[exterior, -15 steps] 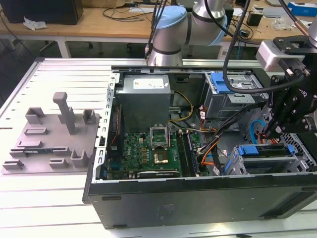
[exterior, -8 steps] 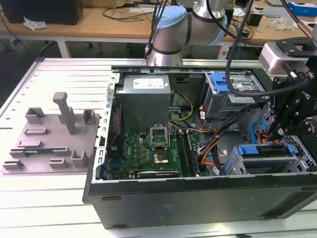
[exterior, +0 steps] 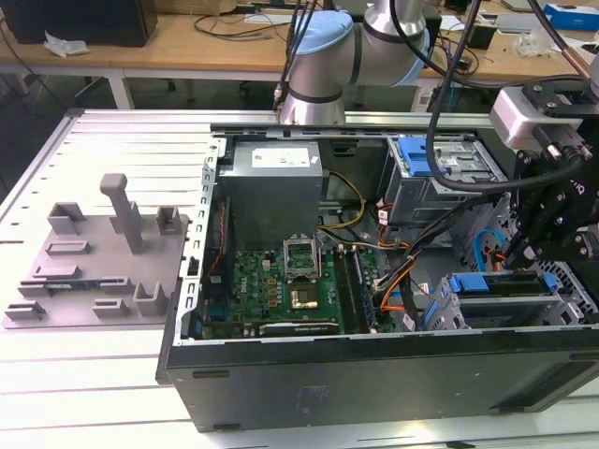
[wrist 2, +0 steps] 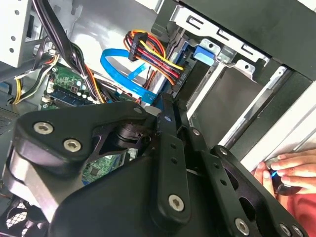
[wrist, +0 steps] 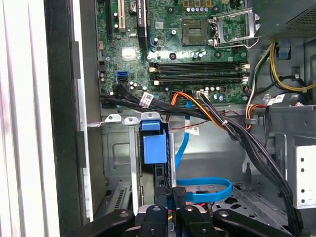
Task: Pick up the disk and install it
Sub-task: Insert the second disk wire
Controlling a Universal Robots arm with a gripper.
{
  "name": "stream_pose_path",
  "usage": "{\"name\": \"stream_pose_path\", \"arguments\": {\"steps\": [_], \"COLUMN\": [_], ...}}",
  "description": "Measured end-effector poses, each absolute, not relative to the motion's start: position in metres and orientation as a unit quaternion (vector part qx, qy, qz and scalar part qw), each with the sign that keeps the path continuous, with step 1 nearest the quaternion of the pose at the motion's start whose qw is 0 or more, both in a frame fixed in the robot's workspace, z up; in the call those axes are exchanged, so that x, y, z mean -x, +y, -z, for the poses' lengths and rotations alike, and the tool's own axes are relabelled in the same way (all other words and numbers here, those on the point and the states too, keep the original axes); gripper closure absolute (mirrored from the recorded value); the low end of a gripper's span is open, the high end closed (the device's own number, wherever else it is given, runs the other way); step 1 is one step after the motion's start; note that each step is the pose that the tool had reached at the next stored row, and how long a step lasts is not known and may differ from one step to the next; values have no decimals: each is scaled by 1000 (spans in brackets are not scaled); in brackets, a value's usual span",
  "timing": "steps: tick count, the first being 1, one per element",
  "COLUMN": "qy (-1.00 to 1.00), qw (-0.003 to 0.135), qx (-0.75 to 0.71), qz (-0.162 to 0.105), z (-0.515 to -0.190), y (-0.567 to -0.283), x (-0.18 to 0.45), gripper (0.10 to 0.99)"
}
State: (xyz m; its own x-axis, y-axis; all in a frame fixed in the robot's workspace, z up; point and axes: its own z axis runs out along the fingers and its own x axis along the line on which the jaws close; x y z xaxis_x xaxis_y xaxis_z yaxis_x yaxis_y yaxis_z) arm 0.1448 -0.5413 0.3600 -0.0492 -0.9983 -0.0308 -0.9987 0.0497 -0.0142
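Note:
The disk (exterior: 501, 288) stands on edge in the drive bay at the open case's corner, on the exterior view's right, with blue carrier plastic at both ends. My gripper (exterior: 518, 251) hangs just above that bay, its black fingers drawn almost together. In the first wrist view the gripper (wrist: 170, 193) points at the blue carrier end (wrist: 154, 148), which stands in the grey cage. In the second wrist view the gripper (wrist 2: 168, 104) reaches toward the cage, where the blue carrier end (wrist 2: 205, 53) shows.
A person's hands hold a small dark object beyond the case. A blue data cable (wrist: 205, 190) and a bundle of power wires (wrist 2: 153, 54) hang close to the fingers. The motherboard (exterior: 281, 281), grey power supply (exterior: 273, 178), second drive cage (exterior: 440, 164) and grey fixture plate (exterior: 94, 253) lie further off.

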Motion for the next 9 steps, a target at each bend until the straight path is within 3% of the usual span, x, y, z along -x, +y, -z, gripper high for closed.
{"name": "stream_pose_path", "arguments": {"steps": [9], "qy": [724], "qw": [18], "qx": [689], "qz": [-8], "z": [-358], "y": [-542], "x": [-145], "gripper": [925]}}
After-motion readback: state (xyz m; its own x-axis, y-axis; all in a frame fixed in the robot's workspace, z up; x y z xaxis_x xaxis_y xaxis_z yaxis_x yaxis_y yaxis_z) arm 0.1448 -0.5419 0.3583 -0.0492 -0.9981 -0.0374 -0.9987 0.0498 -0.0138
